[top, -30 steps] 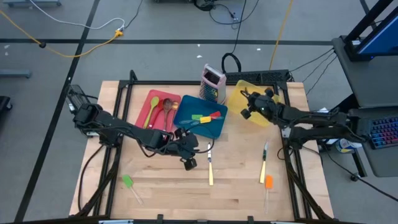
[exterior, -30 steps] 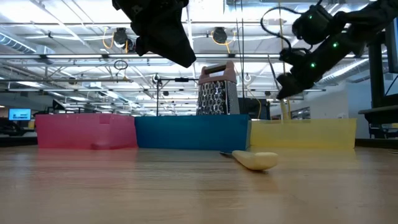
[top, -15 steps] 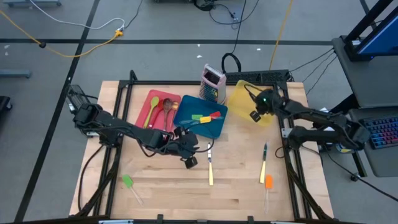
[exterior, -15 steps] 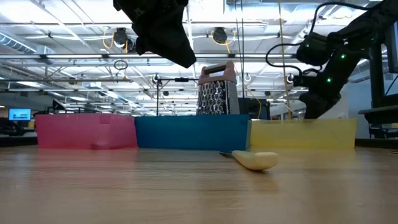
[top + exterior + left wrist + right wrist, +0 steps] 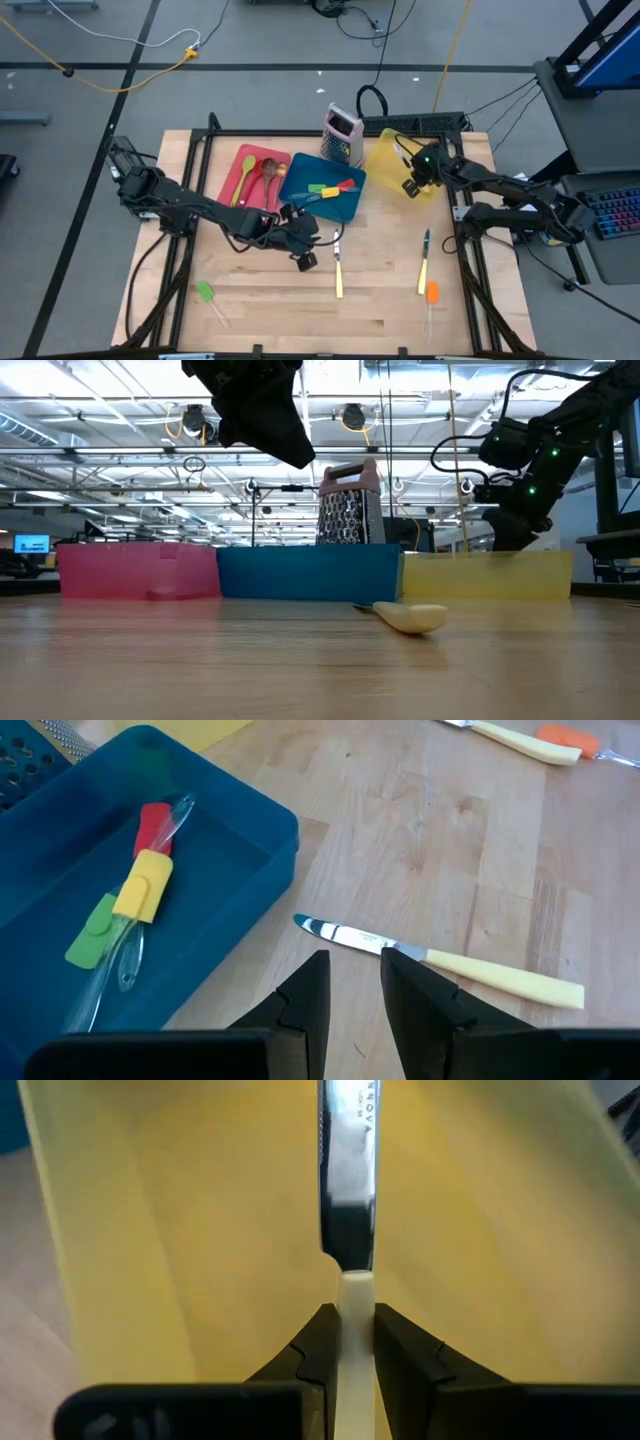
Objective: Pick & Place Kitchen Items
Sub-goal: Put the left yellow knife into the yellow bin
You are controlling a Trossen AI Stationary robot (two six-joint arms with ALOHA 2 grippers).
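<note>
My right gripper (image 5: 356, 1328) (image 5: 409, 186) hangs over the yellow tray (image 5: 388, 160), shut on a knife with a pale handle and a metal blade (image 5: 347, 1170) that points across the tray. My left gripper (image 5: 355, 970) (image 5: 304, 262) hovers open above the table near the blue tray (image 5: 300, 180), with nothing between its fingers. Just beyond it a pale-handled knife (image 5: 440, 965) (image 5: 338, 272) lies flat on the wood. The blue tray holds green, yellow and red spatulas (image 5: 130, 900). Spoons lie in the red tray (image 5: 232, 170). My right gripper pinches the knife's pale handle (image 5: 356, 1302) between its two fingers, close to where the blade begins. The fingers slant down from the table's right side and lie across the knife. The blade sticks out to one side of the fingertips over the tray's floor; whether it touches, I cannot tell.
A metal box grater (image 5: 341, 135) stands behind the blue tray. A second pale-handled knife (image 5: 424, 265), an orange spatula (image 5: 431, 294) and a green spatula (image 5: 207, 294) lie on the near part of the table. Bare wood shows between them.
My right gripper has gone toward the table's right edge and down toward the yellow tray, tipping more steeply downward, still shut on the knife. Most of this happened in the first half second.
</note>
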